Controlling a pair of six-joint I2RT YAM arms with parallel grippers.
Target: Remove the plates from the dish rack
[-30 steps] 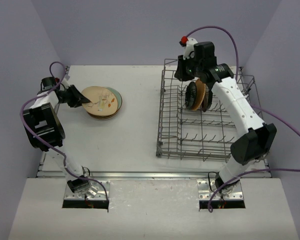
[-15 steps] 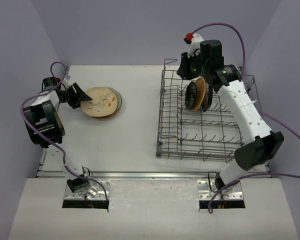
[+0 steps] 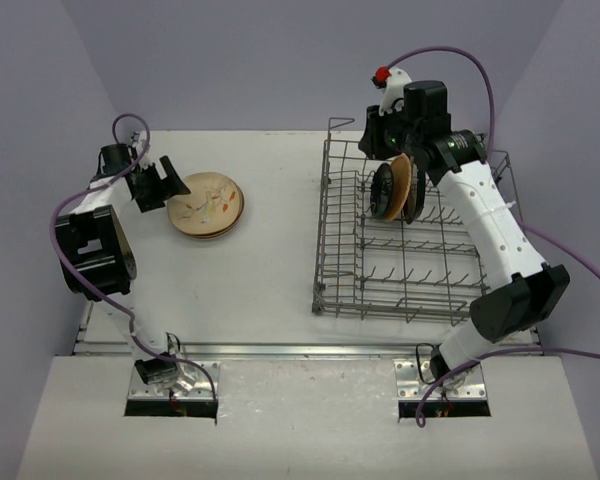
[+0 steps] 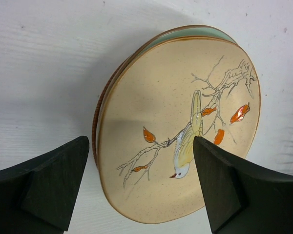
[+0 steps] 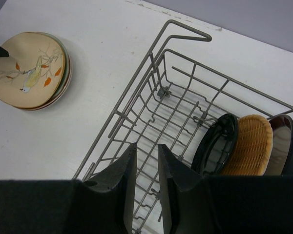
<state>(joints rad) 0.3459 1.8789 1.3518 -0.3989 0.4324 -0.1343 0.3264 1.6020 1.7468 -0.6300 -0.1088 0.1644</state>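
Three plates lie stacked on the table, a cream one with a bird and orange leaves (image 4: 180, 117) on top and a pale green rim showing under it. My left gripper (image 4: 141, 187) stands open just at the stack's (image 3: 208, 205) near edge, its fingers either side of the rim without touching; in the top view the left gripper (image 3: 163, 181) is left of the stack. Upright in the dish rack (image 3: 380, 312) stand a black plate (image 5: 216, 145), a tan-orange plate (image 5: 249, 144) and a dark-rimmed cream plate (image 5: 283, 144). My right gripper (image 5: 146, 146) hovers above the rack's back left, its jaws a narrow gap apart and empty.
The rack's raised wire loop (image 5: 190, 28) is at its back left corner. Rows of upright tines (image 3: 410, 265) fill the rack's front half. The purple walls stand close behind and to both sides of the table.
My left gripper has opened and let go of the bird plate, which now lies flat on the stack. The right gripper has risen slightly over the rack.
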